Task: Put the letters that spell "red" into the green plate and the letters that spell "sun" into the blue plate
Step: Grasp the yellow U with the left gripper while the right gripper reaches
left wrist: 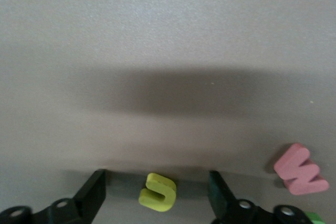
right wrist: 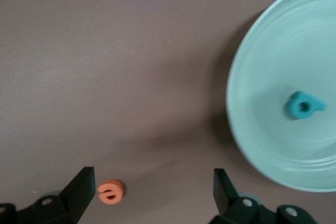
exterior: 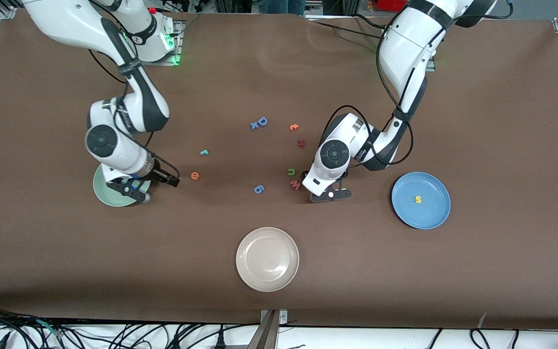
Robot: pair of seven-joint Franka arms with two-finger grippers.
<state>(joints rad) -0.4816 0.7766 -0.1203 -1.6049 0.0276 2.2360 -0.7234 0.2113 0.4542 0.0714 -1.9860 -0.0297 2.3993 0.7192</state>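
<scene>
- The yellow "u" (left wrist: 157, 192) lies flat on the table (exterior: 405, 291) between the spread fingers of the left claw (left wrist: 157, 195); neither finger touches it.
- The pink "w" (left wrist: 302, 170) lies just beside that claw, with the olive "n" (exterior: 291, 171) close by.
- The yellow "s" (exterior: 418, 199) lies in the blue plate (exterior: 436, 215), toward the left arm's end of the table from that claw.
- The teal "d" (right wrist: 303, 105) lies in the green plate (right wrist: 262, 108).
- The right claw (right wrist: 152, 192) hangs spread over the table beside that plate, clear of the orange "e" (right wrist: 111, 191) near one finger.
- The teal "r" (exterior: 204, 152) lies on the table near the "e".
</scene>
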